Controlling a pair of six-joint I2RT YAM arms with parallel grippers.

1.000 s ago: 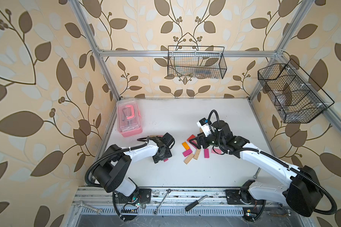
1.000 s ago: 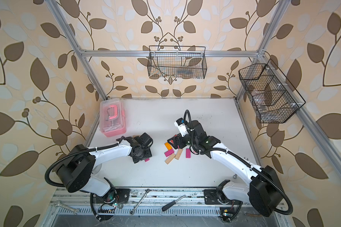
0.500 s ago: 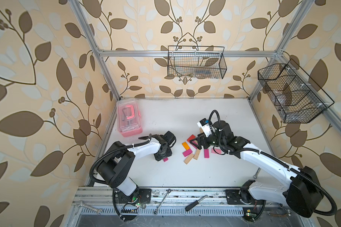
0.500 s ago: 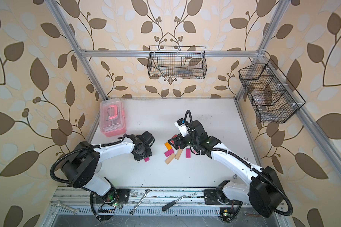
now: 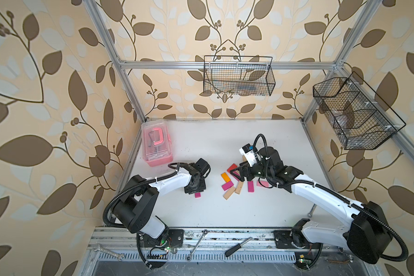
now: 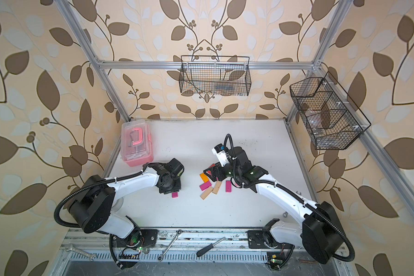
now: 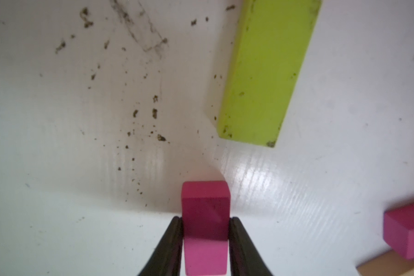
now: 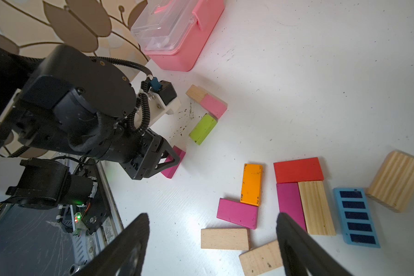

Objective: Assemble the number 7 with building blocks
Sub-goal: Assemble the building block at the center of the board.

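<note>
Left gripper pinches a magenta block by its sides, apparently on the white table, near a lime green block. We note the right gripper wide open, empty, above the loose blocks.

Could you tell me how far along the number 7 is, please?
Done: a wood block and pink block lie end to end as the top bar, with a green block angled off the pink one, starting the stem. In hand: the left fingers clamp a magenta block near it. Remaining: the stem needs more pieces from the loose pile by the open right fingers.
</note>
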